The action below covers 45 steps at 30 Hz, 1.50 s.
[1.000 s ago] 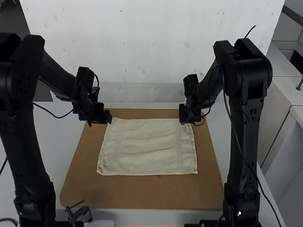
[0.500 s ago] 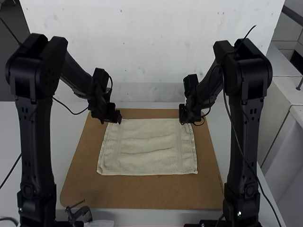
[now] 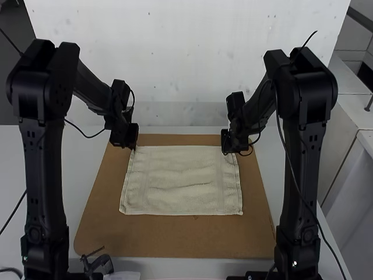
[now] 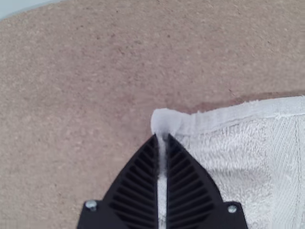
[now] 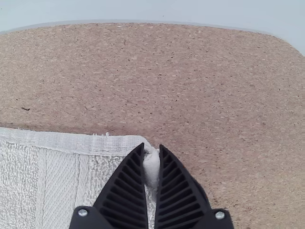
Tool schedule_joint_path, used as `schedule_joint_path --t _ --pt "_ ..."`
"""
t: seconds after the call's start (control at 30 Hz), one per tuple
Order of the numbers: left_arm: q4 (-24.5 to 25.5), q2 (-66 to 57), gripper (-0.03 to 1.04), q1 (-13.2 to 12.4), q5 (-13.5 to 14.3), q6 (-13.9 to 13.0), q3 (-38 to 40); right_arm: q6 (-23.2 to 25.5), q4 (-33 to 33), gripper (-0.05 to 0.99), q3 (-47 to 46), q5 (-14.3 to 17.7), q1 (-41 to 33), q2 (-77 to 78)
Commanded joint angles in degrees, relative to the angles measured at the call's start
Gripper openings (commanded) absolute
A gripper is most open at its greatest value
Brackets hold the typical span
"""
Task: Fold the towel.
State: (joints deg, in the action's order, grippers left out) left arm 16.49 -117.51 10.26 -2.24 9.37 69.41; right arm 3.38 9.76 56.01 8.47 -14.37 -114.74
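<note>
Left hand (image 3: 134, 147), right hand (image 3: 225, 151) both point down, fingers nearly together, each pinching far corner of towel (image 3: 183, 181).

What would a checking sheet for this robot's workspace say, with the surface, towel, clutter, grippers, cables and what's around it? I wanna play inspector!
Surface: brown board, under the towel.
Job's things: pale towel, spread, not folded, with shallow creases across it.
Clutter: small dark object, perhaps a clamp, by the board's near left part.
Left gripper: shut on the towel's far left corner.
Right gripper: shut on the towel's far right corner.
Cables: black cable looping beside the left arm; others along both arms.
Surroundings: white table around the board.
</note>
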Motion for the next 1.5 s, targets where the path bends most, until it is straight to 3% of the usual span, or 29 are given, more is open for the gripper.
schedule_joint_path --t 0.0,0.27,0.6,0.93,1.2,1.47 --pt "2.0 4.6 0.02 1.7 -3.8 3.3 -1.0 -0.3 -0.5 0.02 0.8 4.0 0.5 3.4" --pt "3.5 9.6 0.02 2.1 -3.4 5.5 -0.7 0.2 0.3 0.02 3.3 5.4 0.0 7.4" --pt "3.6 18.5 0.02 2.3 -0.3 8.4 -1.1 1.7 6.4 0.02 1.5 5.3 0.2 12.5" --pt "4.5 26.9 0.02 5.5 1.3 8.4 -8.3 1.5 9.1 0.02 -6.8 4.8 -0.6 19.1" --pt "8.1 36.4 0.02 10.0 1.7 8.7 -15.8 0.8 7.9 0.02 -14.7 2.3 -0.6 27.0" --pt "10.2 43.9 0.02 11.9 2.7 9.3 -22.9 -5.1 3.6 0.02 -22.5 -4.7 1.5 37.1"
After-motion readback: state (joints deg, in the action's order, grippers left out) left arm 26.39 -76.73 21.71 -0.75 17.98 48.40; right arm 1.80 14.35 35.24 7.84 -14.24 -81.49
